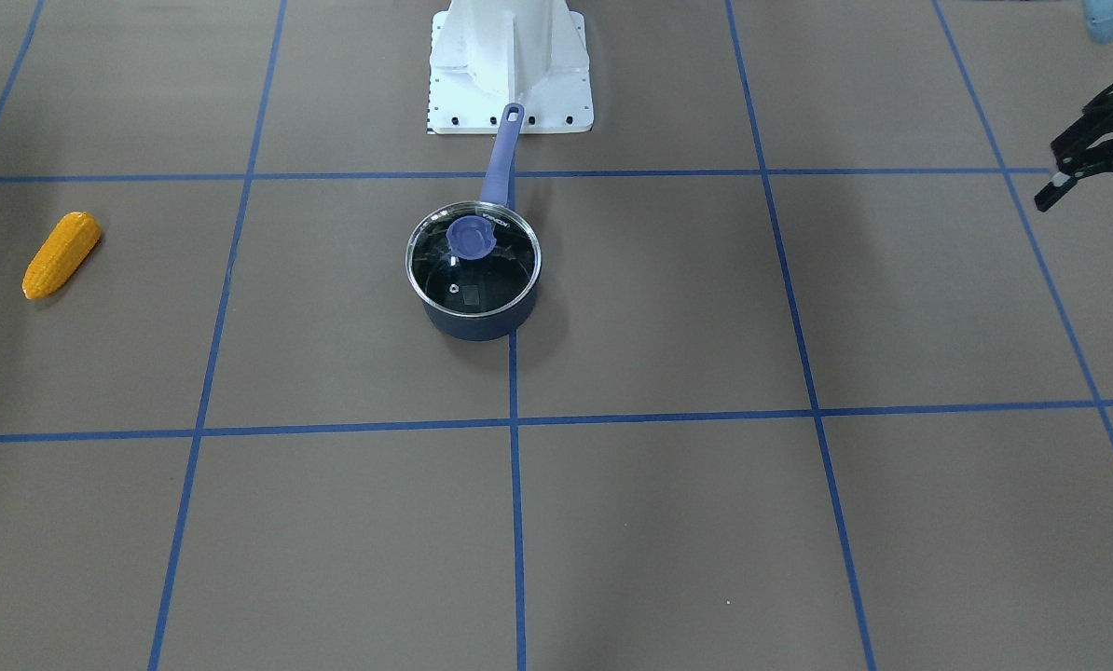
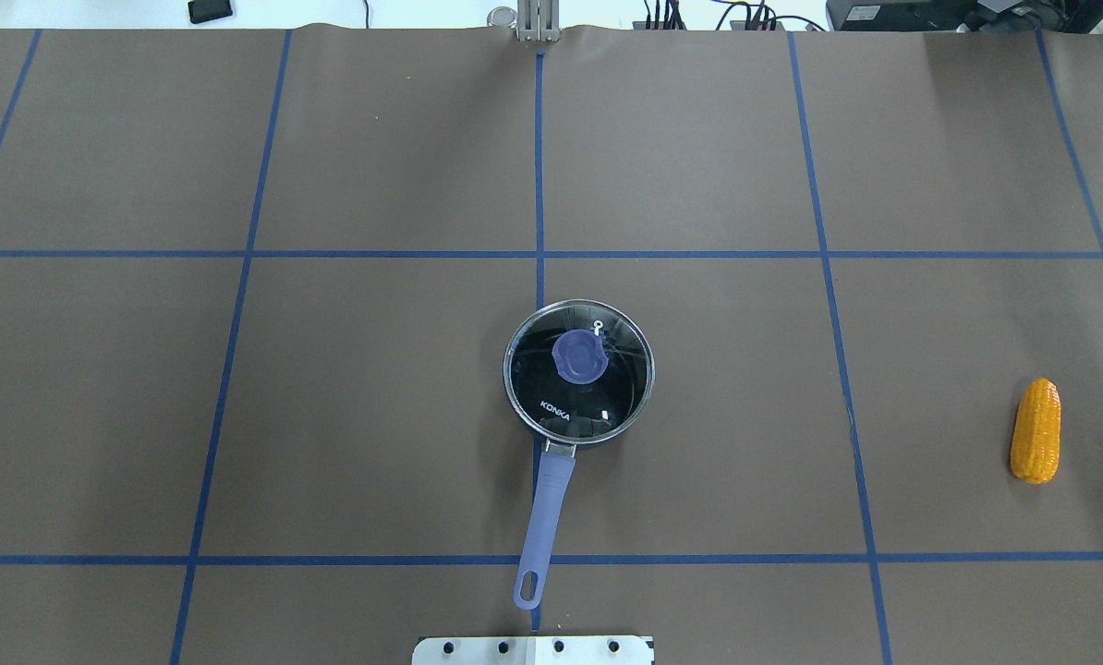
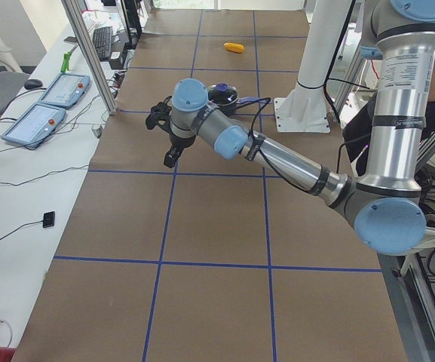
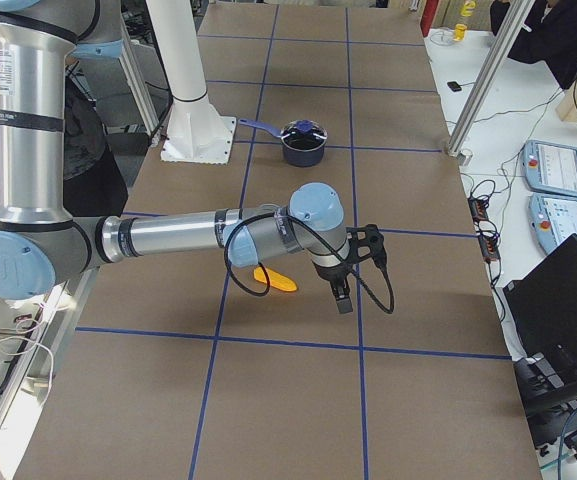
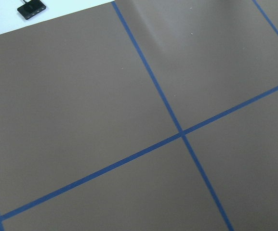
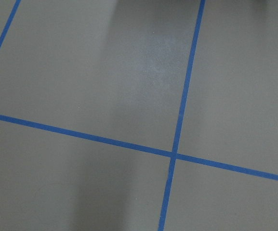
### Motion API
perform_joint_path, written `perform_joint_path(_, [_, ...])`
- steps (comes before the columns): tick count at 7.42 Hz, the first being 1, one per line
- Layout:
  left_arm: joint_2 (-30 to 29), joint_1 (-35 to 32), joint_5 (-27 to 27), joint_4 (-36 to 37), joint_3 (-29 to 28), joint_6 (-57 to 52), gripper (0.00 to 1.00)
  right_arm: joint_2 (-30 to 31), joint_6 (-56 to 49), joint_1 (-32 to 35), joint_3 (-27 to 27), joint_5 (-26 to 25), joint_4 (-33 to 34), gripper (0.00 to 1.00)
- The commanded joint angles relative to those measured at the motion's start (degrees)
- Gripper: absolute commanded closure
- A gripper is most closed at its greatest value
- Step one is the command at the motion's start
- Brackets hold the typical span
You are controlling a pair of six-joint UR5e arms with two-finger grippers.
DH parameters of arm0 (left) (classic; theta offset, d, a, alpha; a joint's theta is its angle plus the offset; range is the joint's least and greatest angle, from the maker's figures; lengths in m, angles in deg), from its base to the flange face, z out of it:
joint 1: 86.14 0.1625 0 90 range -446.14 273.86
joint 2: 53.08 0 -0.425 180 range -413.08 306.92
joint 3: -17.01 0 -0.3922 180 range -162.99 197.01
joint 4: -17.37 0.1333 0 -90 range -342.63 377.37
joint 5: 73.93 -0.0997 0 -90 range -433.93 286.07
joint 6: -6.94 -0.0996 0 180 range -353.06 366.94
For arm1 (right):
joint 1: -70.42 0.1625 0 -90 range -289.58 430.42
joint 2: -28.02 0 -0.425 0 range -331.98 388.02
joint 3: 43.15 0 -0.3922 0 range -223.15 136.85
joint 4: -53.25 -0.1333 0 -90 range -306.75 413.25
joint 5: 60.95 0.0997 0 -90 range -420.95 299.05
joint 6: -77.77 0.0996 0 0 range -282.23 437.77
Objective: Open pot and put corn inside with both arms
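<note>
Overhead exterior view has the pot (image 2: 579, 369) near the middle of the desk (image 2: 376, 416), sitting on a blue tape line (image 2: 539, 166). Its glass lid (image 2: 607, 406) is on, with a blue-violet knob (image 2: 577, 356) at its centre. The pot's long handle (image 2: 548, 503) points back toward the white base plate (image 2: 533, 650).

The corn (image 2: 1036, 430) lies on the desk far out on the robot's right, well apart from the pot, with its narrower end pointing away from the robot. Neither arm reaches into this view.

From the front-facing camera, the left claw (image 1: 1090, 214) shows at the right edge. It is released, its black fingers (image 1: 1049, 196) spread with nothing between them, well apart from the pot (image 1: 473, 270) and on the far side of it from the corn (image 1: 61, 254).

From the exterior right camera, the right arm (image 4: 168, 237) stretches out high over the desk, and its wrist covers part of the corn (image 4: 280, 283). The right claw (image 4: 358, 270) sits just past the corn. It is released.

Both wrist cameras show brown desk and crossing tape lines.
</note>
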Motion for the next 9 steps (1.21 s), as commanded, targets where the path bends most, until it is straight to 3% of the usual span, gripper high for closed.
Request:
perform_joint_path(1, [-10.82, 13.42, -10.37, 6.16, 0.36, 19.25, 0.01, 0.02, 0.37, 0.04, 0.17, 0.09, -0.02, 0.0])
perform_joint_path(3, [-25.23, 26.08, -17.85, 19.86, -0.25, 34.19, 0.01, -0.06, 0.28, -0.05, 1.04, 0.0, -0.11, 0.0])
perform_joint_path(4, [-30.25, 30.93, -21.45, 22.62, -2.35, 41.15, 0.01, -0.06, 0.37, -0.05, 1.22, -0.08, -0.11, 0.0])
perform_joint_path(9, [-50.66, 46.33, -34.84, 23.35, -23.25, 61.32, 0.0, 0.11, 0.37, 0.04, 1.31, -0.08, -0.11, 0.0])
